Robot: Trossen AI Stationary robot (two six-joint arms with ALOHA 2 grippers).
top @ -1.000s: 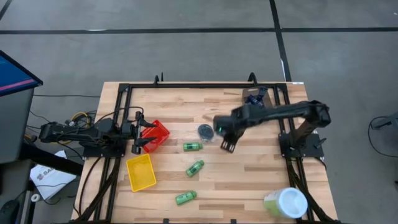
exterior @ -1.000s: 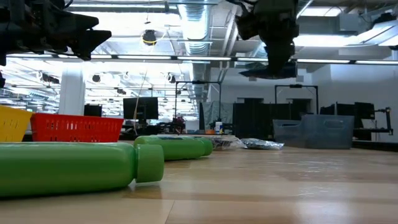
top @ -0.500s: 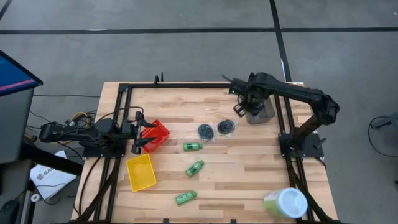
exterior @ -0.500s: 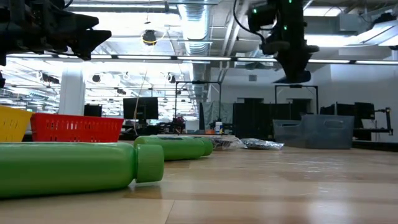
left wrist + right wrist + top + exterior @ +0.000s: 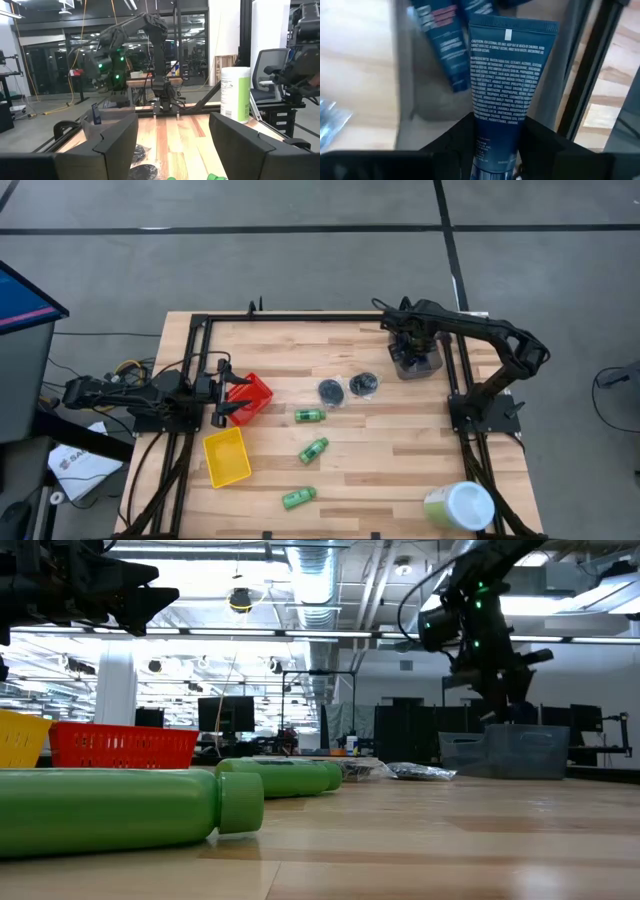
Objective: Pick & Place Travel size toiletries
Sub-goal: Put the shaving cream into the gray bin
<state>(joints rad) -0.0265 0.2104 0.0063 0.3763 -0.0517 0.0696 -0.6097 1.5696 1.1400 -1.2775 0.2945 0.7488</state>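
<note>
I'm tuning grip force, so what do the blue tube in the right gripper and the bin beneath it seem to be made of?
The dark blue tube, held in the right gripper, looks like soft glossy plastic: a flat crimped end, fine white print and a light sheen. The grey bin looks like translucent, smooth, rigid plastic, since tubes inside show through its wall; the exact type is unclear.

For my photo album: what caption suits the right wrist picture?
Right claw grips a dark blue flat printed tube above a grey bin holding more blue tubes.

Dark blue tube (image 5: 504,75) pinched in the right pincer (image 5: 495,150) — above more blue tubes (image 5: 442,35); wooden table (image 5: 355,60) beneath
</note>
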